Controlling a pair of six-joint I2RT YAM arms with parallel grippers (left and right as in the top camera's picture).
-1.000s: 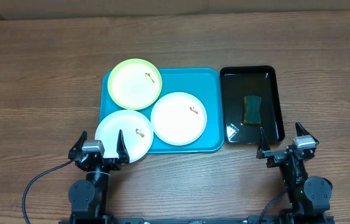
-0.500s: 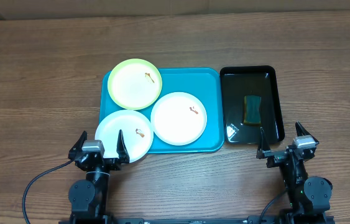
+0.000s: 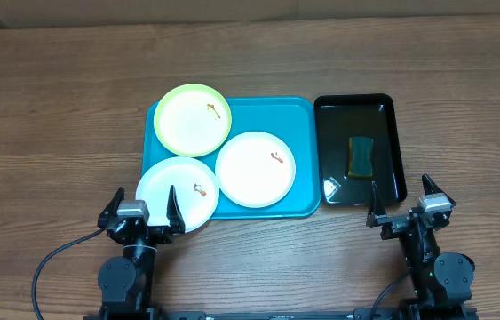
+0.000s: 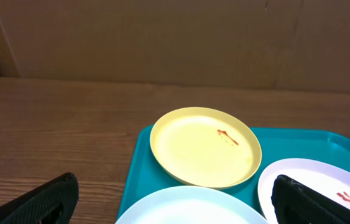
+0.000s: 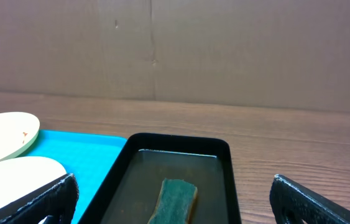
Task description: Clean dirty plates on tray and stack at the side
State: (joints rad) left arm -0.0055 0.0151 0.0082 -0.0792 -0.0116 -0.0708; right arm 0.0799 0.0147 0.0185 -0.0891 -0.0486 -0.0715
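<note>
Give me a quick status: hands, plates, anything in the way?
Left gripper open, empty; right gripper open, empty. Three smeared plates on tray, none stacked yet. Nothing blocking them.

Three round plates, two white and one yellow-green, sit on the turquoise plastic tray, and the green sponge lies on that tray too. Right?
No. The green rectangular sponge lies in the glossy black rectangular tray beside the large turquoise plastic tray, as the overhead view shows. The rest holds: the yellow-green round plate and the two white round plates are on the turquoise tray.
</note>
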